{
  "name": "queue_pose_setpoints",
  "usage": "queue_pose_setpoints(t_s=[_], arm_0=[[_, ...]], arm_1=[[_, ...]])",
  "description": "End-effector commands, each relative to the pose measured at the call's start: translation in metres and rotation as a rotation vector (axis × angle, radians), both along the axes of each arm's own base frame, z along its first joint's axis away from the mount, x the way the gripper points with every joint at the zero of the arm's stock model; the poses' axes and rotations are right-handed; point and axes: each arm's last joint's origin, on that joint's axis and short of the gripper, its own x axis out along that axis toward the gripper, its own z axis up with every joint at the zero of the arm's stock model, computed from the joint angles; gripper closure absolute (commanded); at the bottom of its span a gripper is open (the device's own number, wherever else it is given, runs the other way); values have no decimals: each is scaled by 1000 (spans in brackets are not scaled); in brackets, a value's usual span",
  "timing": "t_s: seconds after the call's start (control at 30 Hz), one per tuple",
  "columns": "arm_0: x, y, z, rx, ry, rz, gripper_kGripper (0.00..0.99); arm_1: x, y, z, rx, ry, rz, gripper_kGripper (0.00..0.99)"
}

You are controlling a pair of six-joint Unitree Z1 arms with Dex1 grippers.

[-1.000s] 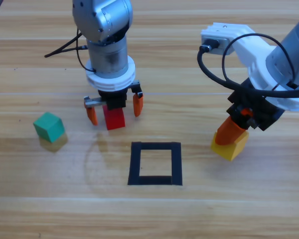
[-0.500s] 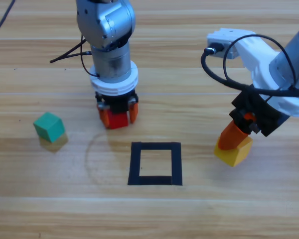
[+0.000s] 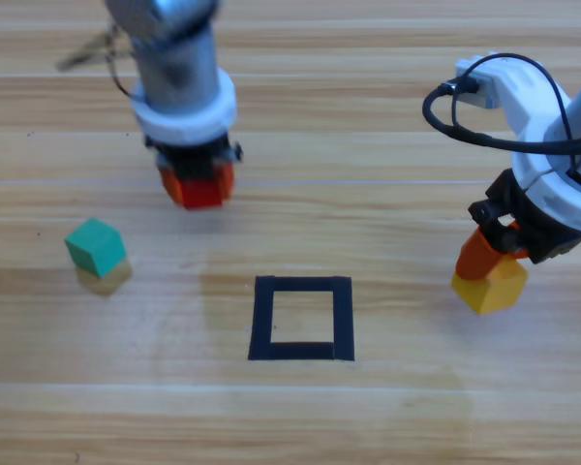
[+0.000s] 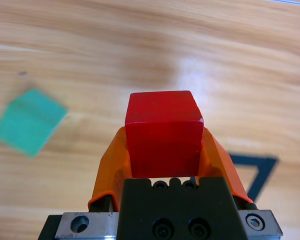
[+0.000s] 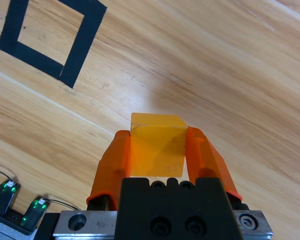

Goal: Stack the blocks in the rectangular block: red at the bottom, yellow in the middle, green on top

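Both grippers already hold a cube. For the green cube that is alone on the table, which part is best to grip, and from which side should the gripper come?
Probably from above, jaws closing on two opposite side faces of the green cube. It sits flat on the table, turned at an angle to the tape square, so the gripper likely needs to rotate to match its faces. Nothing stands beside it.

We see two arms of grey brushed-metal cylinders. The left pincer [image 3: 198,182] has two orange jaws on a black body with a steel base plate, hex screws set into it. The right pincer [image 3: 489,262] is built the same. A black cable [image 3: 470,131] loops along the right arm's white housing.
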Motion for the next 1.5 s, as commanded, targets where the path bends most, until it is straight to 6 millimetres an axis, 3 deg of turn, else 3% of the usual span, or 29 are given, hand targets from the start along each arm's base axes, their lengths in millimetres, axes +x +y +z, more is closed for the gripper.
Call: queue_pose_setpoints(t_s=[0.03, 0.17, 0.27, 0.47, 0.8, 0.97, 1.5], arm_0=[[-66, 4, 78, -30, -117, -151, 927], [-102, -16, 78, -7, -109, -271, 927], [-125, -36, 65, 12, -84, -353, 927], [-146, -70, 35, 25, -54, -384, 921], [-142, -109, -6, 43, -14, -261, 907], [-143, -118, -19, 50, 0, -193, 906], [-131, -134, -31, 26, 18, -174, 892]], arm_1=[[-14, -6, 10, 17, -25, -36, 990], [-19, -5, 14, 26, -28, -66, 990], [-20, -4, 15, 26, -33, -89, 990], [-20, -2, 10, 18, -17, -133, 990], [-14, 1, -1, -12, -2, -204, 990], [-12, 2, -4, -25, -11, -226, 990], [-5, 8, -13, -62, -27, -239, 990]])
